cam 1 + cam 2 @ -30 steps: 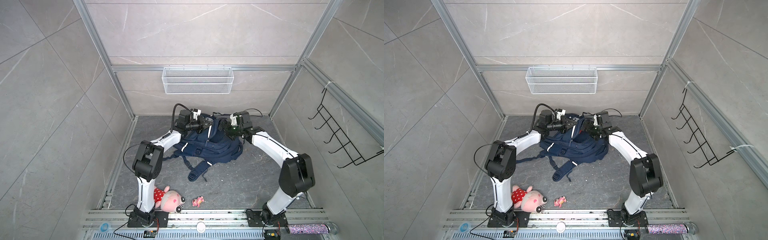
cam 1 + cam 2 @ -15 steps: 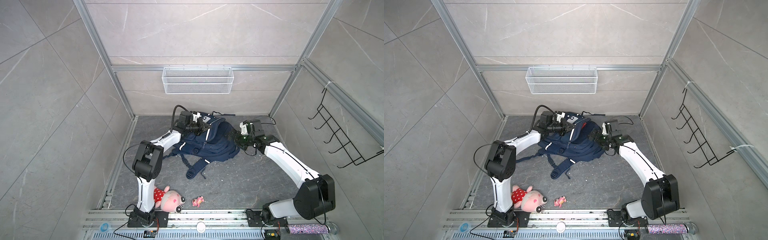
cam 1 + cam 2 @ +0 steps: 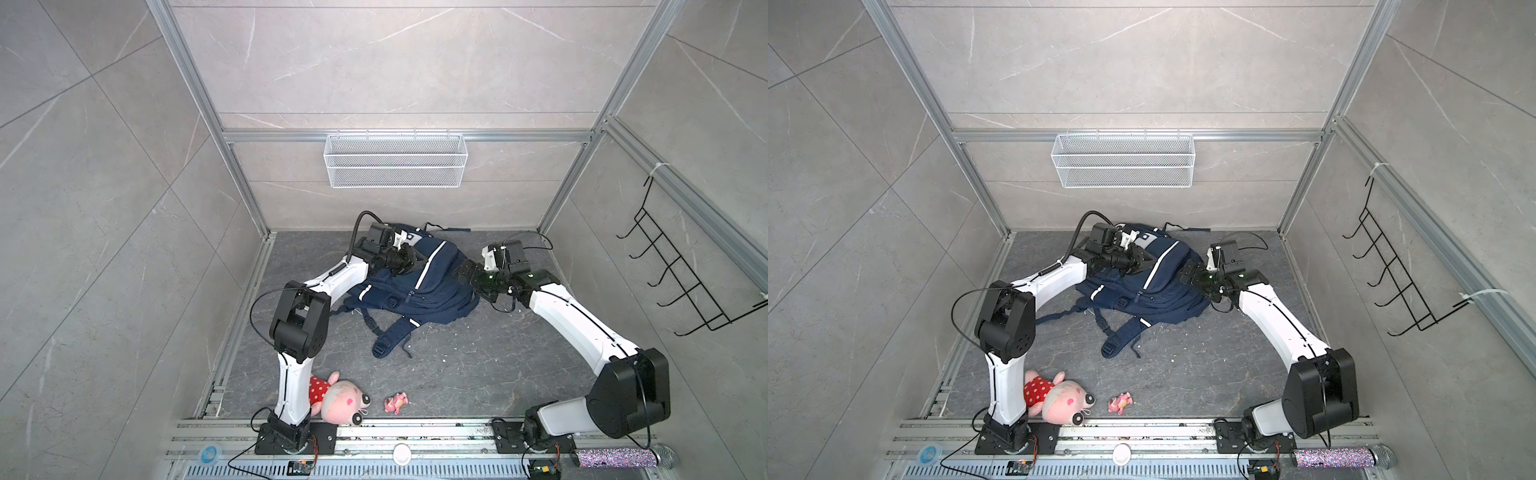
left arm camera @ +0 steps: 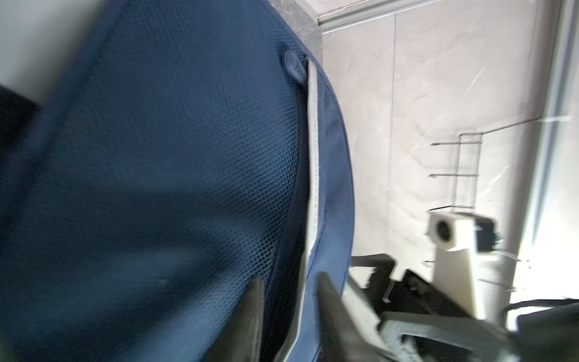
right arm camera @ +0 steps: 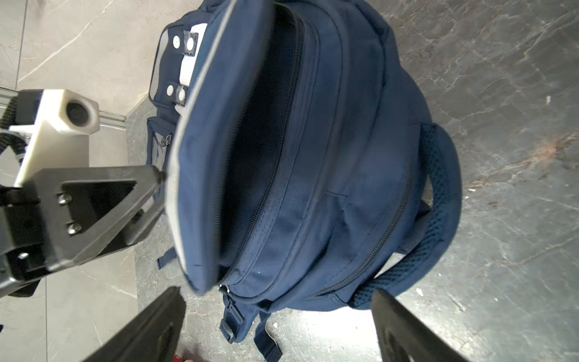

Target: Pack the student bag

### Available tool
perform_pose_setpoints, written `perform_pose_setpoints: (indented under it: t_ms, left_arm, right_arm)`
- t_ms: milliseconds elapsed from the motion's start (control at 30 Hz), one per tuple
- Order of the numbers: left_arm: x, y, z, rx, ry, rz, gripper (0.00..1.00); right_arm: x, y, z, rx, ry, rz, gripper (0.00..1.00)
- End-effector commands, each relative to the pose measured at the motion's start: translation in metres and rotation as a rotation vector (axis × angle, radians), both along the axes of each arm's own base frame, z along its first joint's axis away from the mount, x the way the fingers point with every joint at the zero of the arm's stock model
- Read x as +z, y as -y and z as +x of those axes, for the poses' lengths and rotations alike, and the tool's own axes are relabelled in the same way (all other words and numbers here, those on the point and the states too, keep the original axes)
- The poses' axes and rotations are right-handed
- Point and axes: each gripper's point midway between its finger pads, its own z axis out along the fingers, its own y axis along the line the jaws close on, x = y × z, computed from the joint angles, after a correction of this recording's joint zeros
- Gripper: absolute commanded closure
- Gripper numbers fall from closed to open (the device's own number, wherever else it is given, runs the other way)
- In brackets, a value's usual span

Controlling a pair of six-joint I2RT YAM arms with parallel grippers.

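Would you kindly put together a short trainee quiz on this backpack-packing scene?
1. True or false: the right claw grips the student bag.
2. Where does the plush pig lie? A in the right claw; B on the floor; C inside the student bag.
3. Fill in: the compartment behind the student bag's white-striped flap is ___ (zipped or unzipped).
Key: 1 false, the right claw is open and empty; 2 B; 3 unzipped.

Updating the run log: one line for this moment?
bag: lying, pocket open | left tool: open, astride flap | right tool: open, empty
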Motion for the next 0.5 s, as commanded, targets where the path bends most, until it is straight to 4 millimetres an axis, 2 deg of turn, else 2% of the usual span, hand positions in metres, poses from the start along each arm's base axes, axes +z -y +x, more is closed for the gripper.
perform_pose_setpoints:
  t_ms: [0, 100, 300, 367, 467]
  left_arm:
    - [0.039, -0.014, -0.013, -0.013, 0.081, 0.033, 0.48]
    - [0.042, -0.036, -0.034, 0.002, 0.029, 0.042, 0.4]
    - [0.015, -0.1, -0.067, 0.101, -0.094, 0.122, 0.4]
    - [0.004, -0.12, -0.068, 0.134, -0.128, 0.129, 0.4]
    - [-0.006, -0.133, -0.056, 0.163, -0.148, 0.09, 0.4]
  right_arm:
    - [0.01, -0.004, 0.006, 0.038, 0.028, -0.02, 0.05]
    - [0.004, -0.016, -0.001, 0.115, 0.031, -0.047, 0.05]
    - [-0.018, -0.037, -0.025, 0.251, -0.014, -0.163, 0.06]
    - [-0.025, -0.046, -0.031, 0.295, -0.028, -0.202, 0.06]
    - [-0.035, -0.058, -0.038, 0.324, -0.045, -0.243, 0.07]
